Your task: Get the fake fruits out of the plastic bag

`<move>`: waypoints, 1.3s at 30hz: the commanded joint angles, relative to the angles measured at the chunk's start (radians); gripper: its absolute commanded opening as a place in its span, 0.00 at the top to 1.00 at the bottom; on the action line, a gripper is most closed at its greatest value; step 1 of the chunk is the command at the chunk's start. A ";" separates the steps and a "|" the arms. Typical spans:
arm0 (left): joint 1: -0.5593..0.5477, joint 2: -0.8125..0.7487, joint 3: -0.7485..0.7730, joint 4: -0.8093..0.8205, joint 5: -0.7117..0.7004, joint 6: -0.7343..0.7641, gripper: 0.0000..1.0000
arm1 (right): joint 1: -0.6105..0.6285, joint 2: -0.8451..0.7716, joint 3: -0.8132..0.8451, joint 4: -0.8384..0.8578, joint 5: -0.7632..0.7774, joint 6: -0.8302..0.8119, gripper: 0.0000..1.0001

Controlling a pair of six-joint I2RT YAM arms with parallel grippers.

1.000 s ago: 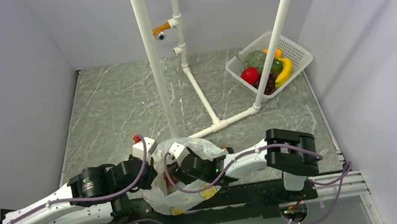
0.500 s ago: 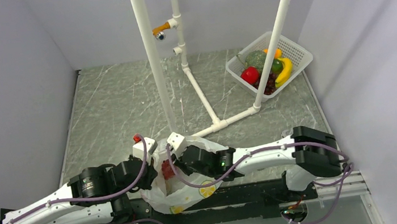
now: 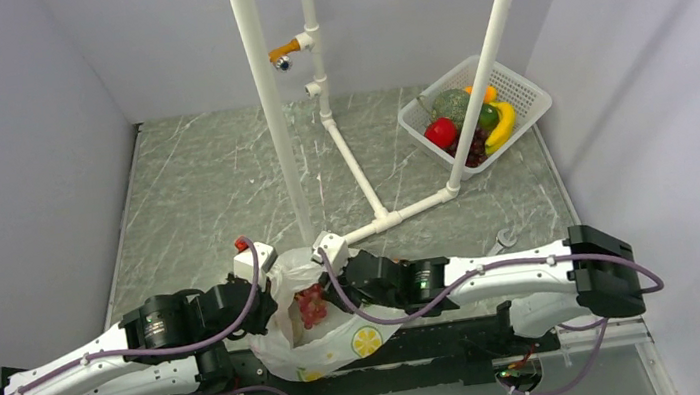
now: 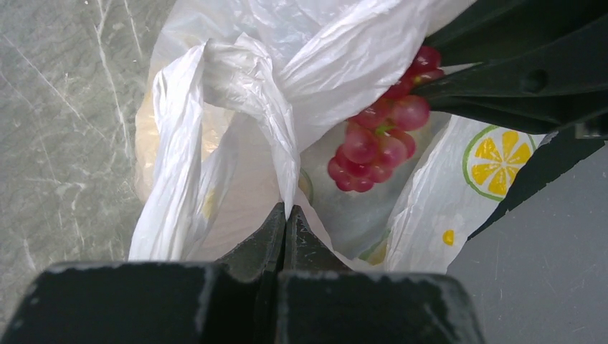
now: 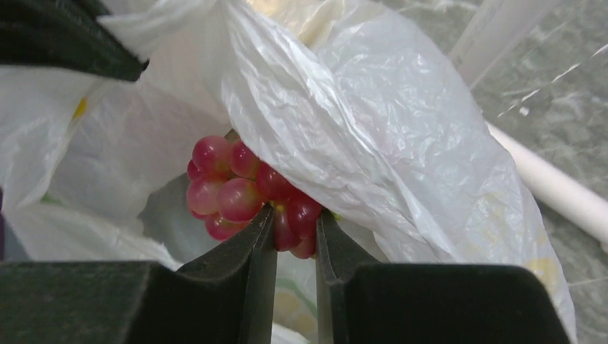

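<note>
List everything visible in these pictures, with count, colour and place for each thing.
plastic bag: one, white with yellow lemon slices, near edge between the arms
grape bunch: one, light red, at the bag's mouth
basket: one, white, far right corner
apple: one, red, in the basket
banana: one, yellow, in the basket
melon: one, green, in the basket
dark grapes: one bunch, dark purple, in the basket
pipe frame: one, white, standing mid-table
table: one, grey marbled
left claw: black, shut on the bag
right claw: black, shut on the grape bunch
</note>
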 commanded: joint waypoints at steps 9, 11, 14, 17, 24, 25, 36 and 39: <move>-0.008 -0.003 0.019 -0.004 -0.028 -0.014 1.00 | -0.008 -0.210 0.035 0.022 -0.369 0.090 1.00; -0.008 -0.002 0.019 -0.007 -0.029 -0.017 1.00 | -0.013 -0.215 0.071 0.018 -0.398 0.094 1.00; -0.009 -0.005 0.019 -0.007 -0.031 -0.020 1.00 | -0.028 -0.230 0.118 0.015 -0.437 0.096 1.00; -0.010 -0.010 0.019 -0.008 -0.035 -0.020 1.00 | -0.061 -0.246 0.144 0.015 -0.508 0.116 1.00; -0.012 -0.012 0.019 -0.008 -0.036 -0.022 1.00 | -0.154 -0.314 0.183 -0.044 -0.539 0.132 1.00; -0.012 -0.010 0.019 -0.008 -0.035 -0.021 1.00 | -0.162 -0.330 0.205 -0.087 -0.492 0.106 1.00; -0.019 0.001 0.020 -0.013 -0.039 -0.026 1.00 | -0.260 -0.481 0.273 -0.252 0.138 -0.116 1.00; -0.021 0.001 0.020 -0.013 -0.040 -0.027 1.00 | -0.297 -0.516 0.233 -0.245 0.330 -0.100 1.00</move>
